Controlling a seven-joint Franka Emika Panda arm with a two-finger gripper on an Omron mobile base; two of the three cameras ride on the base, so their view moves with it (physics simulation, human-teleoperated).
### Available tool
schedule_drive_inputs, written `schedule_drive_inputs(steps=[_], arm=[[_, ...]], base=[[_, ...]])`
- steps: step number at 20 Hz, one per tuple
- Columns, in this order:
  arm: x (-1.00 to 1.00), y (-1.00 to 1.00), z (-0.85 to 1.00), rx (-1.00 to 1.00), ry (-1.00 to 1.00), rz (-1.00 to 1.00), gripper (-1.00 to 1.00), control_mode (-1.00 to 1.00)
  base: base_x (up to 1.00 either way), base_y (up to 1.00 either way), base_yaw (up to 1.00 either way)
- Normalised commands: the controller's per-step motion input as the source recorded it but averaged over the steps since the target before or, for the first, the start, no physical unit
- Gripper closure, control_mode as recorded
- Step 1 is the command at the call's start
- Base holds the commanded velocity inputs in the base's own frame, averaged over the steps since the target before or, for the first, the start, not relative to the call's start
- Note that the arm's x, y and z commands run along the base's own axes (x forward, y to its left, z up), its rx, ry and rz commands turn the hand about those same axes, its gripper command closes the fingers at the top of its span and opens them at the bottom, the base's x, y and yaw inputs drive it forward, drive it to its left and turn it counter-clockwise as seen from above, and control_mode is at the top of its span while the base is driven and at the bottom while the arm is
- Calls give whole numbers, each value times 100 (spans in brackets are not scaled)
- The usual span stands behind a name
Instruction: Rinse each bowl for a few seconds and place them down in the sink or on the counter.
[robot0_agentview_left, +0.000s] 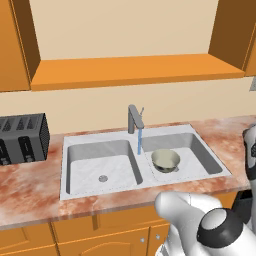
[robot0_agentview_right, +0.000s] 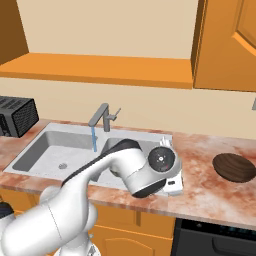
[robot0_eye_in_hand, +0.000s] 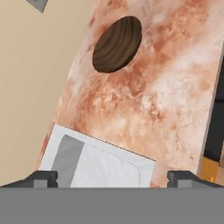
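Left base view: cream-green bowl (robot0_agentview_left: 165, 159) sat in the sink's (robot0_agentview_left: 75, 145) right basin, beside the faucet's (robot0_agentview_left: 134, 119) running stream.

Right base view: dark brown bowl (robot0_agentview_right: 234, 167) lay on the counter (robot0_agentview_right: 210, 195), well right of the wrist.

Hand view: gripper (robot0_eye_in_hand: 113, 179) spread wide, empty; that bowl lay ahead, up the frame.

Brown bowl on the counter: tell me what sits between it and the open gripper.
Nothing visible does. In the hand view the brown bowl lies ahead of the open gripper, with bare counter and a corner of the sink between them. The bowl sits alone on the counter, right of the sink.
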Motion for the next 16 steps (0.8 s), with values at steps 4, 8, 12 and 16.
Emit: schedule_drive_inputs(steps=[4,8,12,16], arm=[[0,-47,10,8,5,-7,-100,-100],[-8,-33,8,6,2,-11,-100,-100],[-5,-4,0,0,-1,-15,-100,-100],[0,0,-1,2,-7,-16,-100,-100]], base=[[0,0,0],[0,0,0],[0,0,0],[0,0,0]])
